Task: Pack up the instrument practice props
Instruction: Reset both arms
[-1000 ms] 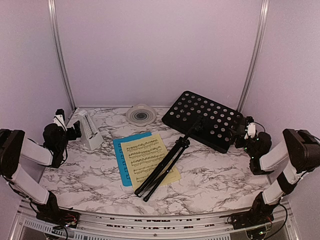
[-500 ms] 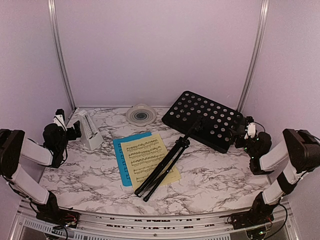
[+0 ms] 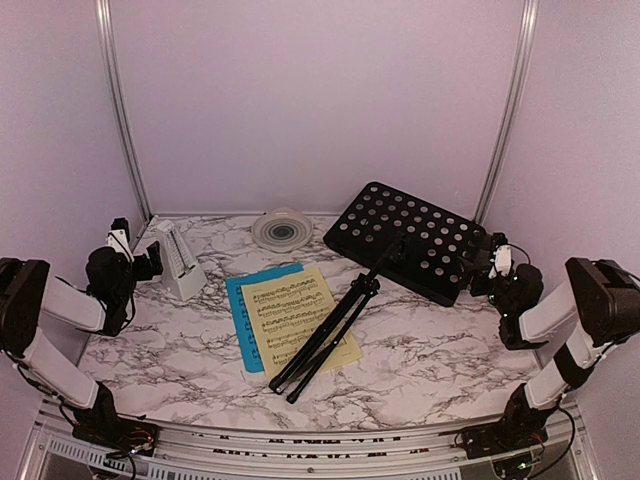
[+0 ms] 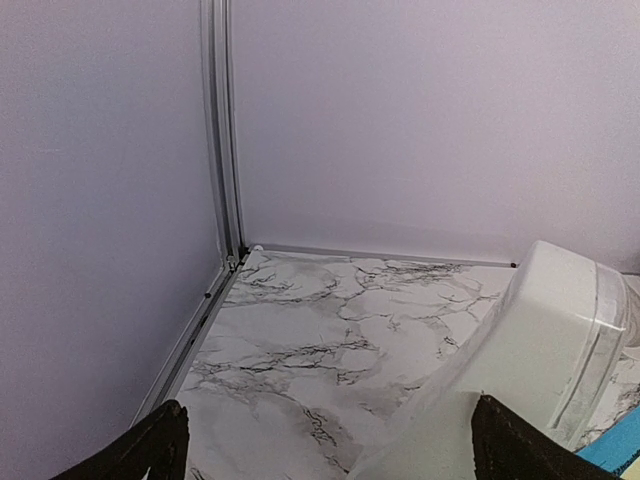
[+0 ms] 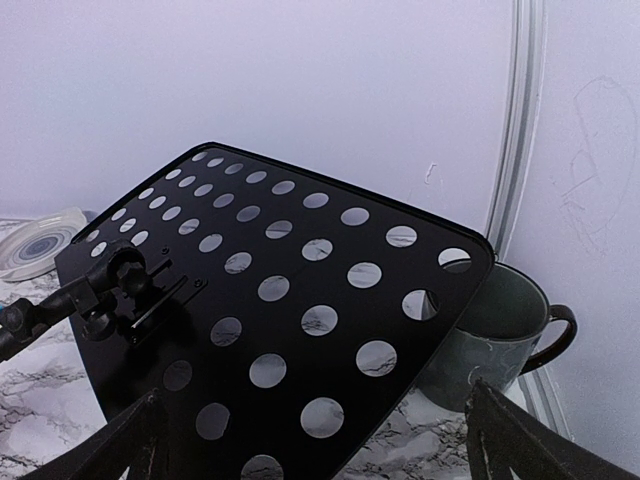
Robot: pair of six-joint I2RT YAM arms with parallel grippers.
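Observation:
The black hole-punched music stand [image 3: 405, 240] lies with its plate tilted up at the back right, its folded legs [image 3: 320, 340] stretching across a yellow music page [image 3: 295, 305] that overlaps a blue page [image 3: 238, 305]. The white pyramid metronome [image 3: 178, 258] stands at the left. My left gripper [image 3: 150, 262] is open just left of it. In the left wrist view the metronome [image 4: 545, 330] fills the right side, close to my left gripper [image 4: 330, 455]. My right gripper [image 3: 487, 265] is open at the stand's right edge, and the stand's plate [image 5: 280, 300] spans the view ahead of that gripper [image 5: 315, 445].
A dark mug [image 5: 505, 330] sits under the stand's far right corner, by the right wall. A round clear dish [image 3: 282, 228] rests at the back wall, and shows as the dish [image 5: 35, 245] in the right wrist view. Walls close in on three sides.

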